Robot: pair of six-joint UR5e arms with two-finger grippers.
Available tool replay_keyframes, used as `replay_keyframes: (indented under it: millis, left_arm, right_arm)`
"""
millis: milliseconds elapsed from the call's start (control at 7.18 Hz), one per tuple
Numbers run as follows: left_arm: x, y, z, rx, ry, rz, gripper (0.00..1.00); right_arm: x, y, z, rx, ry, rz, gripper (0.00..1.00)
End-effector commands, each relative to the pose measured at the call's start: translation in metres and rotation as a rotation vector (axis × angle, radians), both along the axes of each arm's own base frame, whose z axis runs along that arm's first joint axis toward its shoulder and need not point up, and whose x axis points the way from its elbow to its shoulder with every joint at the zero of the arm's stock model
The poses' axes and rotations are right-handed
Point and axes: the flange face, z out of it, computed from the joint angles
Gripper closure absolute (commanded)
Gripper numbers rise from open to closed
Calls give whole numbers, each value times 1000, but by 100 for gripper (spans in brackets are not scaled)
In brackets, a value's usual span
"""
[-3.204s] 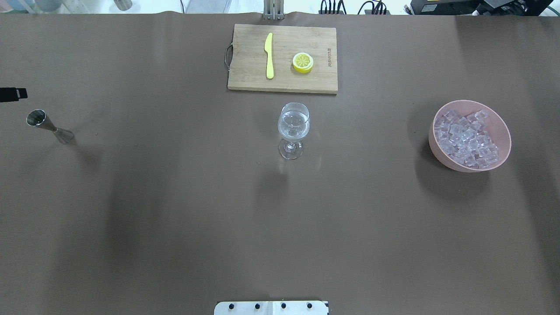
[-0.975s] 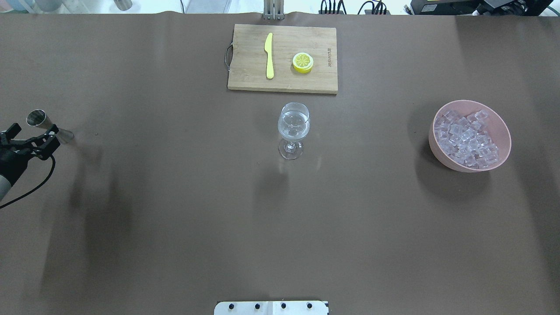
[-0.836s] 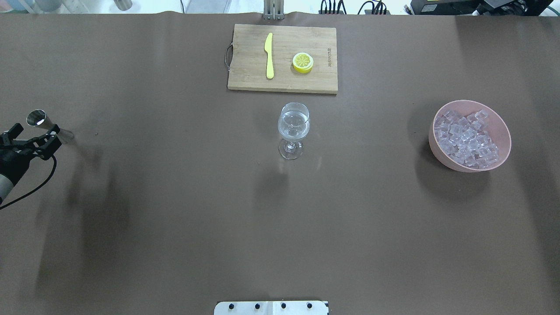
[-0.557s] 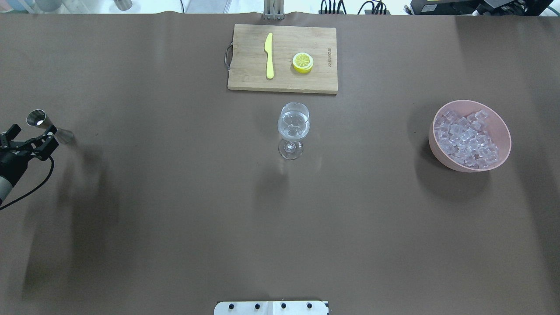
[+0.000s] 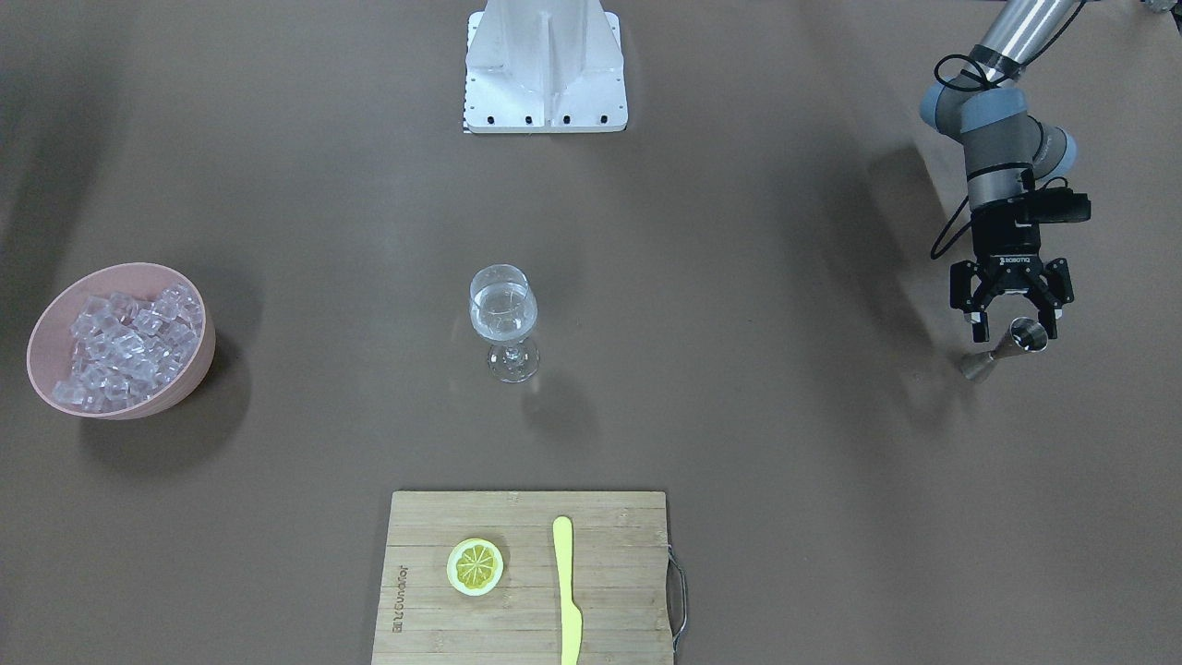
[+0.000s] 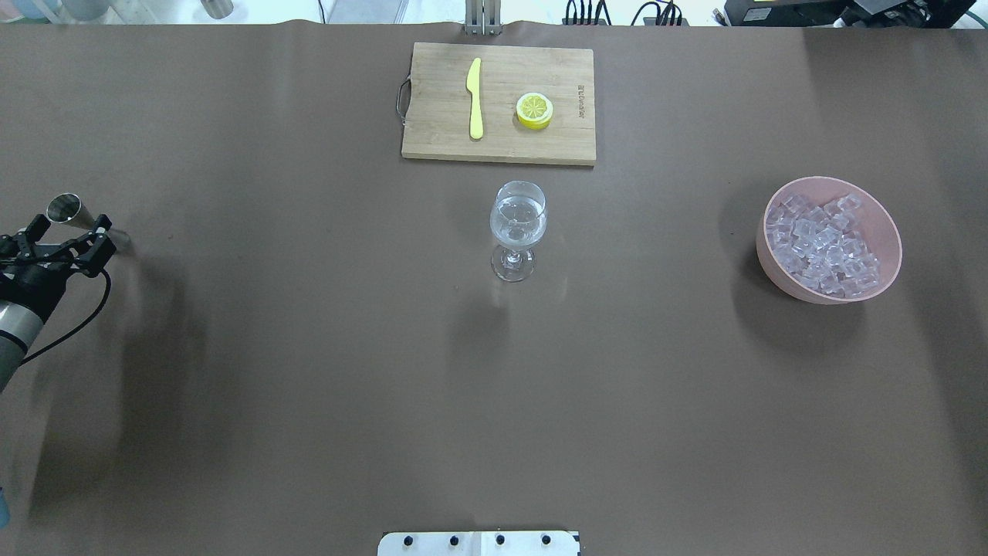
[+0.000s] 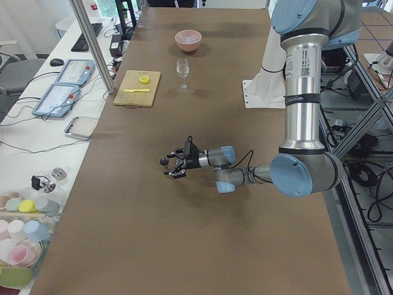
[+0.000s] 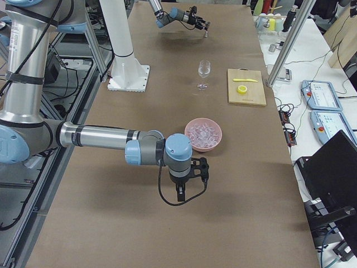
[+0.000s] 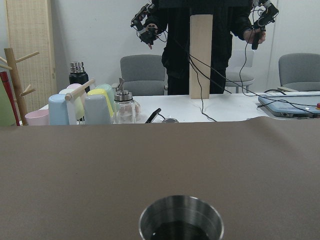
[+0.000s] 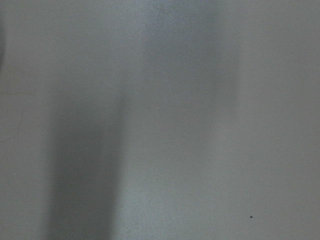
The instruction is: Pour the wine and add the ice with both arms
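Left gripper apart, lined up on the measuring cup near the desk's left edge; right gripper: apart, empty. Ice in the bowl near the right edge. Centre on the cup's waist, close gently, lift level.

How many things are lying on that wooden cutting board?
2. A yellow knife lies on the board, nearer its metal handle, and a lemon half sits beside it, nearer the printed logo. Nothing there looks hidden.
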Motion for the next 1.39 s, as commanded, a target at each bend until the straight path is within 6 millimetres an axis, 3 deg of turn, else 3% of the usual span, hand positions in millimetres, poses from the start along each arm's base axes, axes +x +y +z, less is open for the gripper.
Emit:
replay_keyframes:
  millis: [0, 557, 1254]
  left_arm:
    - [16, -9, 3, 0, 0, 1, 5]
    - [15, -6, 21, 4, 18, 32, 7]
    - [20, -7, 18, 0, 29, 60, 7]
  right_arm:
    - [0, 0, 0, 0, 0, 0, 0]
    - [0, -1, -1, 2, 0, 1, 0]
    - [0, -3, -3, 6, 0, 2, 0]
